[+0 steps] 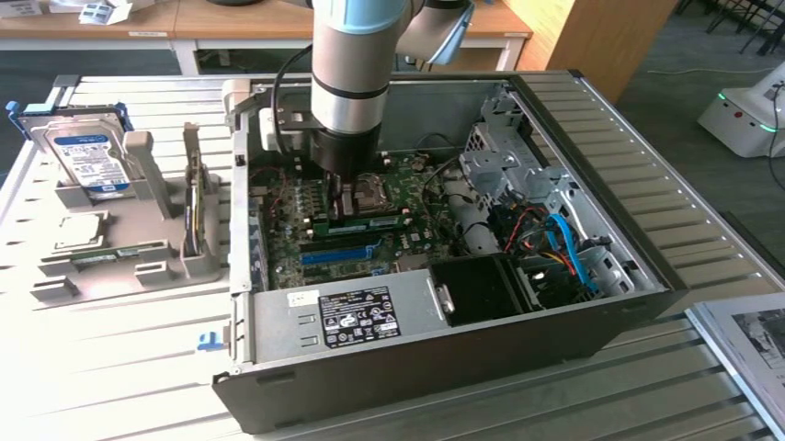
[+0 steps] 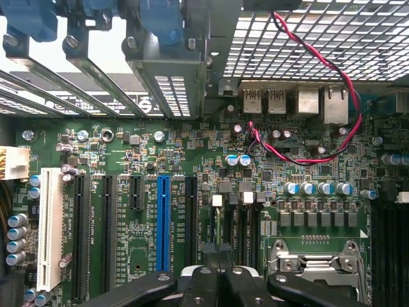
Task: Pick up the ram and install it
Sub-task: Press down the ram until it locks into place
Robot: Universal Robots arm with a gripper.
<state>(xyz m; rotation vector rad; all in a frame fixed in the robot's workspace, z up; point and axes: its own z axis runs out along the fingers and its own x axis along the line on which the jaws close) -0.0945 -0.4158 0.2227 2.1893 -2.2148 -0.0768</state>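
My arm reaches down into the open computer case (image 1: 638, 276). The gripper (image 1: 347, 191) hangs low over the green motherboard (image 1: 307, 243), beside the processor socket (image 1: 368, 195). Just in front of the gripper, a long thin green ram stick (image 1: 364, 223) lies lengthwise across the board. In the wrist view the dark fingers (image 2: 211, 272) are pressed together, so the gripper (image 2: 220, 254) is shut with the thin edge of a ram stick visible between them. Beyond them are the motherboard (image 2: 192, 153), a blue expansion slot (image 2: 163, 224) and the socket (image 2: 313, 262).
A grey holder (image 1: 147, 266) on the exterior view's left carries a blue-labelled hard drive (image 1: 92, 156), a square silver chip (image 1: 76, 230) and a thin green strip (image 1: 108, 255). Inside the case are red and blue cables (image 1: 558, 239), a black fan (image 1: 484, 289) and a red twisted wire (image 2: 339, 77).
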